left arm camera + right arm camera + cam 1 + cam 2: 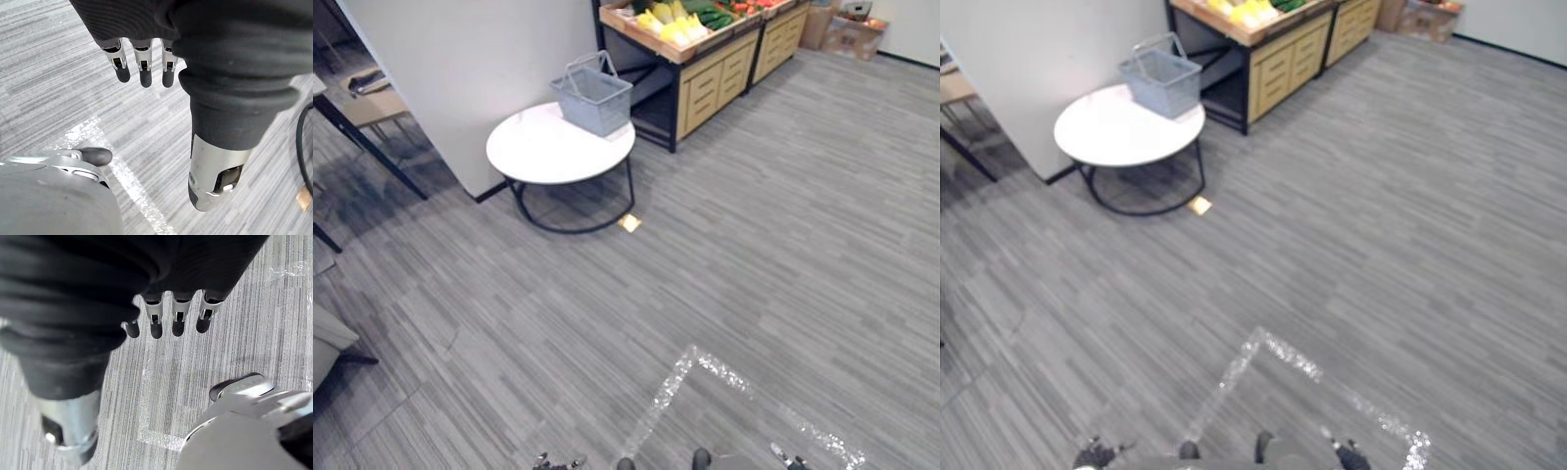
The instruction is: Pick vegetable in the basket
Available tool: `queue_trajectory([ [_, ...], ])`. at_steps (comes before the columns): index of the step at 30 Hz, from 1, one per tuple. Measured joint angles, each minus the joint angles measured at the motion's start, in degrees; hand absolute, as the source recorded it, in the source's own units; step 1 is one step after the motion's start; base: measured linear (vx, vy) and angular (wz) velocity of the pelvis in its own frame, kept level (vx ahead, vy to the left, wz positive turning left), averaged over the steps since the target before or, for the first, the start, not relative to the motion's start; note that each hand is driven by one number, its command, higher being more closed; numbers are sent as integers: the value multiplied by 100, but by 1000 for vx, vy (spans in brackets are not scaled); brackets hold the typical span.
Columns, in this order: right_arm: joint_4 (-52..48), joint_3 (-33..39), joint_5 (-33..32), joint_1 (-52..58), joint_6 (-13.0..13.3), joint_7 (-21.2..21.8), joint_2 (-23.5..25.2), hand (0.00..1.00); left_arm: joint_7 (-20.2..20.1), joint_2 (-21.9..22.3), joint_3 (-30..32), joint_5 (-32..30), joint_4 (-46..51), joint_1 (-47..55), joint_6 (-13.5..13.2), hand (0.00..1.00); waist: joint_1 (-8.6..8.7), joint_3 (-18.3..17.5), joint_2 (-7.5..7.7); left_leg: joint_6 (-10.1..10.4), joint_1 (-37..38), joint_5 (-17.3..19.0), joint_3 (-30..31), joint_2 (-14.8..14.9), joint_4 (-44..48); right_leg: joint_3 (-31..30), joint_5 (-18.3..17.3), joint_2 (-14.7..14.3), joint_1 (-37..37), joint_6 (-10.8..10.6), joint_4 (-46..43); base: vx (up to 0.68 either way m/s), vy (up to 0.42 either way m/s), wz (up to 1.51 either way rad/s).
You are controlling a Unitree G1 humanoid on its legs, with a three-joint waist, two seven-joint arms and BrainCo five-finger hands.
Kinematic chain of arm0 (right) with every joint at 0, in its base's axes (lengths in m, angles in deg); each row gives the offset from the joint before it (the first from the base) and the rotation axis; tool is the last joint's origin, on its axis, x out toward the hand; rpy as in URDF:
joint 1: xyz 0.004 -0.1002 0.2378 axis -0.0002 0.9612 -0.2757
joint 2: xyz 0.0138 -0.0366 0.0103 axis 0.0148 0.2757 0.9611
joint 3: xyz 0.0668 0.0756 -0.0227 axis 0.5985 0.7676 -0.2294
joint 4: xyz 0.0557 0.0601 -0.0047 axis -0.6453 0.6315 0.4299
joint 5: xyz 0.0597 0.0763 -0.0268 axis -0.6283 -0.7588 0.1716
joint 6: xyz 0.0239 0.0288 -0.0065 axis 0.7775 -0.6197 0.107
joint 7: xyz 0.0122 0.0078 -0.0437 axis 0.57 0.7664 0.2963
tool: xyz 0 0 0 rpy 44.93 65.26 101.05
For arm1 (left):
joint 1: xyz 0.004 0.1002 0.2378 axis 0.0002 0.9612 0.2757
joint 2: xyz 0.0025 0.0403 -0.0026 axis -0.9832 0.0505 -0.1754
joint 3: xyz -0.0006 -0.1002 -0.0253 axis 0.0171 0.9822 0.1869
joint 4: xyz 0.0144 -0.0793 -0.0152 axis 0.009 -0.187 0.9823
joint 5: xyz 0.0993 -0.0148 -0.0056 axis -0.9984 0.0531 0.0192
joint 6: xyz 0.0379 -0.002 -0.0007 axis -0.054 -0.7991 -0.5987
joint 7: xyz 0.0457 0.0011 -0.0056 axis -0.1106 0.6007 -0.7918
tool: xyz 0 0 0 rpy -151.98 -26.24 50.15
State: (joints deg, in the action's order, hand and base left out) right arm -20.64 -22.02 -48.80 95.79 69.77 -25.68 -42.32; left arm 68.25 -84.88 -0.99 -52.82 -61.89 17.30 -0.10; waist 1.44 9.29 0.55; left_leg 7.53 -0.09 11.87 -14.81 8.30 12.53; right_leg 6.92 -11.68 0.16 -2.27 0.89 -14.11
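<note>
The robot is standing well back from the round white counter [533, 157], with open grey floor [754, 245] lying between them. The grey basket [592, 98] is sitting upright on the far edge of that counter, handles raised; I cannot tell from here whether anything is lying inside. Just beyond the counter a wooden produce stand [710, 83] is carrying the yellow vegetables [671, 24] and, further along, green vegetables [710, 14], too small from here to name their kind. A small yellow scrap [629, 223] is lying on the floor by the counter's near leg. The left hand [142, 46] is hanging down over the floor, well apart from the counter, its fingers [145, 73] pointing straight and fully spread, gripping nothing; the right hand [178, 308] is hanging the same way, its fingers loose and empty. To my eye nothing is being picked yet, and the walk to the stand is coming first. I am guessing the yellow vegetables are light, firm and smooth-skinned, so apt to slip or bruise if squeezed; wrapping round the thick middle of one on top of the pile looks the safest hold.
</note>
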Motion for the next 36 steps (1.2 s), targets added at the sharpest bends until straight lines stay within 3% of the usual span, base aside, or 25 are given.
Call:
queue_trajectory([
  [1,-89,-161,43,14,14,2,-78,0,-24,61,193,7,72,96,-9,0,-35,55,-139,-22,-261,134,-54,248,866,-14,-78,-141,115,124,-21,34,-168,-9],
  [2,-178,-265,45,-11,38,-13,-77,0,-62,82,361,43,153,86,-2,0,-15,178,-94,-221,-713,-79,2,484,2075,-15,-150,-154,195,224,-99,36,-126,-10],
  [4,-198,-390,47,-30,59,-28,-69,0,-71,103,375,224,280,167,-19,0,-65,271,-13,-191,-1285,-218,241,462,3120,-78,-248,-90,401,274,-118,103,-107,-7],
  [5,-204,-394,49,-61,63,-37,-92,0,-66,132,333,230,313,185,-23,0,-60,278,-47,-84,-1472,-133,424,264,3058,-88,-277,3,499,295,-98,192,-45,-6],
  [7,-207,-422,50,-161,68,-36,-187,0,-73,167,181,244,317,224,-49,0,-122,288,-113,-105,-1626,-164,450,43,2240,-231,-312,98,600,247,-9,245,36,-23],
  [9,-251,-474,56,-250,76,-31,-171,0,-67,198,129,283,329,264,-95,0,-181,281,-145,-155,-1714,-440,463,13,933,-291,-312,107,673,74,190,253,43,-31],
  [11,-376,-539,84,-258,85,-25,-183,0,-56,206,124,346,338,284,-96,0,-186,284,-201,-32,-1674,-1003,627,19,-640,-415,-449,36,878,-78,357,367,82,-20],
  [14,-408,-673,111,-299,115,-17,-296,0,-14,316,112,343,333,311,-93,0,-269,278,-400,-25,-1803,-1136,822,149,-907,-679,-709,-63,1207,-283,510,423,226,-45],
  [15,-405,-699,111,-278,115,-8,-278,0,-9,262,117,341,339,320,-94,0,-347,232,-277,-88,-1769,-1681,851,52,-687,-829,-834,134,1363,-387,503,519,333,-74],
  [16,-396,-709,113,-255,115,12,-236,0,-8,187,115,339,352,414,-111,0,-384,83,-170,-215,-1761,-1949,735,-105,-569,-976,-899,366,1375,-430,480,585,327,-72],
  [17,-390,-708,116,-305,120,42,-134,0,1,114,93,337,345,392,-124,0,-372,-81,31,-464,-1827,-1865,557,-327,-455,-1149,-859,616,1204,-493,285,621,283,-51],
  [18,-390,-700,180,-337,130,60,-70,0,42,45,44,303,348,281,-143,0,-335,-125,129,-662,-1845,-1795,390,-467,-374,-1307,-696,783,936,-650,-84,731,326,-30],
  [21,-333,-684,325,-288,115,79,-47,0,47,-13,-27,210,339,201,-145,0,-331,-116,155,-942,-1529,-1509,203,-644,-357,-1553,-110,855,542,-662,-1227,580,281,-11],
  [23,-240,-683,383,-243,108,120,-27,0,40,-39,-98,208,392,221,-128,0,-308,-74,188,-963,-740,-1049,122,-759,-527,-1441,1137,945,90,-1023,-2892,436,225,-18],
  [24,-260,-672,393,-236,116,127,-30,0,40,-58,-147,207,437,234,-127,0,-289,-63,170,-980,-559,-955,116,-781,-558,-1407,1245,966,-32,-1145,-3268,385,178,-11],
  [26,-386,-639,535,-196,126,163,-63,0,32,-115,-413,135,644,188,-129,0,-254,-9,147,-1062,79,-596,162,-788,-675,-1015,782,993,-634,-825,-4398,349,114,-5],
  [27,-421,-636,545,-178,127,163,-78,0,29,-115,-452,121,700,177,-129,0,-231,-7,142,-1074,206,-528,195,-784,-700,-857,599,993,-776,-757,-4495,328,36,16],
  [29,-455,-573,546,-147,138,160,-113,0,-3,-85,-542,114,826,143,-141,0,-32,6,124,-1029,562,-272,359,-741,-757,-291,77,986,-1304,-481,-4103,359,-39,35],
  [31,-420,-465,547,-119,112,156,-131,0,-19,50,-523,118,818,47,-132,0,-1,71,56,-946,769,-67,427,-639,-752,9,14,937,-1583,-443,-3164,341,-106,25],
  [33,-398,-379,546,-37,98,133,-153,0,-18,185,-498,121,812,-23,-127,0,0,168,-109,-773,981,133,486,-416,-753,168,152,797,-1672,-543,-1650,445,-199,20],
  [35,-401,-236,547,17,66,85,-108,0,1,375,-281,127,812,-119,-124,0,8,210,-152,-465,1242,416,580,-202,-824,72,865,769,-1683,-613,434,577,-283,22],
  [36,-401,-225,548,33,65,74,-88,0,3,399,-224,128,810,-156,-123,0,8,209,-134,-381,1306,496,620,-163,-851,-25,1047,784,-1651,-662,813,610,-337,31],
])
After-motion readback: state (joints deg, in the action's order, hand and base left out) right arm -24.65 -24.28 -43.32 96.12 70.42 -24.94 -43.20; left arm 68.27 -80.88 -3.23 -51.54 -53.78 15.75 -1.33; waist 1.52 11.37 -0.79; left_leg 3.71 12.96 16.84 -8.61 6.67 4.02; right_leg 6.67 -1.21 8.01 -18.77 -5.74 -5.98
